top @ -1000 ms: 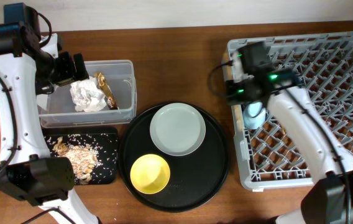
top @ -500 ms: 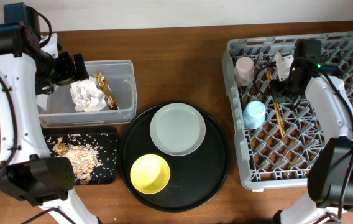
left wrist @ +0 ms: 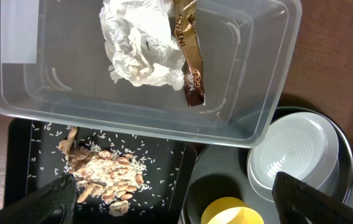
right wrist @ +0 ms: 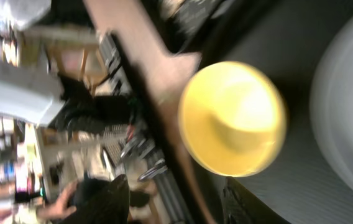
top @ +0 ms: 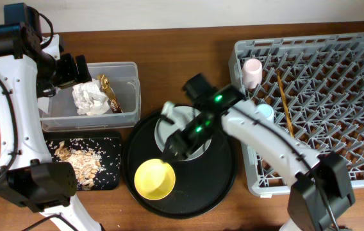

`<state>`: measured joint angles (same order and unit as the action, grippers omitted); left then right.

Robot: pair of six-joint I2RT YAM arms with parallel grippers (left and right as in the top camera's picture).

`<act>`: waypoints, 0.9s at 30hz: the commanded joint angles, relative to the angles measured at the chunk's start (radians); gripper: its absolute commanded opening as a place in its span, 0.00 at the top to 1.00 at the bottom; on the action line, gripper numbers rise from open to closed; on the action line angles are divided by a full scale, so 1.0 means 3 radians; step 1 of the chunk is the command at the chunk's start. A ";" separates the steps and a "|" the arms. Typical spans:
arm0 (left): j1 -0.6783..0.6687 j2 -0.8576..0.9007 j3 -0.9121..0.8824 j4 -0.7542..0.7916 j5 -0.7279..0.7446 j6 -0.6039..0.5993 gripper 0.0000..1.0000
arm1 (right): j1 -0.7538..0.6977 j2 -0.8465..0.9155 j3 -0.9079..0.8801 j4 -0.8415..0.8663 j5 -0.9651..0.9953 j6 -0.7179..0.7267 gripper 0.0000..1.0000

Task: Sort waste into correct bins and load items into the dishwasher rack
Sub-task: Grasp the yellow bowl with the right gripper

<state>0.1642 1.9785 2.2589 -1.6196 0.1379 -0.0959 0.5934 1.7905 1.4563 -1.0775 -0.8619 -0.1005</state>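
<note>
the right gripper (top: pixel 173 146) hangs over the round black tray (top: pixel 220 173) in the middle of the overhead frame. its tip is above the near edge of the pale grey-green plate (left wrist: pixel 294 155), just up from the yellow bowl (top: pixel 154 179). in the blurred right wrist view its two dark fingers (right wrist: pixel 105 199) stand apart at the bottom edge with nothing between them, so it is released and empty. the bowl sits beyond them at centre frame. the right arm runs back from there toward the lower right.

the left gripper (top: pixel 73 69) is at the upper left, above the left end of the clear tub (top: pixel 127 70). its fingers (left wrist: pixel 58 196) are spread wide in the lower corners of the left wrist view and hold nothing.

the crumpled tissue (left wrist: pixel 139 50) and the gold-brown wrapper (left wrist: pixel 189 62) lie touching inside the tub. the food scraps (top: pixel 76 160) are scattered in the shallow black tray (top: pixel 108 141) just below it.

the grey rack (top: pixel 336 77) fills the right side. in its left part stand the pink cup (top: pixel 252 69) near the top corner and the light-blue cup (top: pixel 265 112) below it, partly hidden by the arm. the chopsticks (top: pixel 284 106) lie just to their right.
</note>
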 commanded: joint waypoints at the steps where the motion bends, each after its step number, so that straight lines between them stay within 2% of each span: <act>1: 0.0008 -0.0003 0.0022 -0.0004 -0.0014 -0.0029 0.01 | 0.0844 -0.0069 0.0020 0.0196 0.0699 0.0197 0.50; 4: 0.0008 -0.0001 0.0022 -0.0004 -0.0015 -0.0029 0.01 | 0.1624 -0.0056 0.0020 0.0581 0.2063 0.0637 0.50; 8: 0.0008 -0.0001 0.0022 -0.0004 -0.0015 -0.0029 0.01 | 0.2040 -0.0039 0.0020 0.0771 0.2824 0.0640 0.50; 16: 0.0008 -0.0001 0.0022 -0.0004 -0.0014 -0.0029 0.01 | 0.2036 0.0439 0.0011 0.0805 0.2785 0.0716 0.51; 20: 0.0008 -0.0001 0.0022 -0.0004 -0.0014 -0.0029 0.01 | 0.2036 0.0617 0.0008 0.0818 0.2636 0.0716 0.65; 23: 0.0008 -0.0001 0.0022 -0.0004 -0.0014 -0.0029 0.01 | 0.2036 0.0682 0.0001 0.0816 0.2637 0.0715 0.66; 27: 0.0008 -0.0001 0.0022 -0.0004 -0.0014 -0.0029 0.01 | 0.2036 0.0687 -0.0003 0.0791 0.2637 0.0715 0.73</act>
<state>0.1642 1.9785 2.2589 -1.6196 0.1375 -0.0959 1.2007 1.9835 1.4555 -0.8341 -0.0669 0.1059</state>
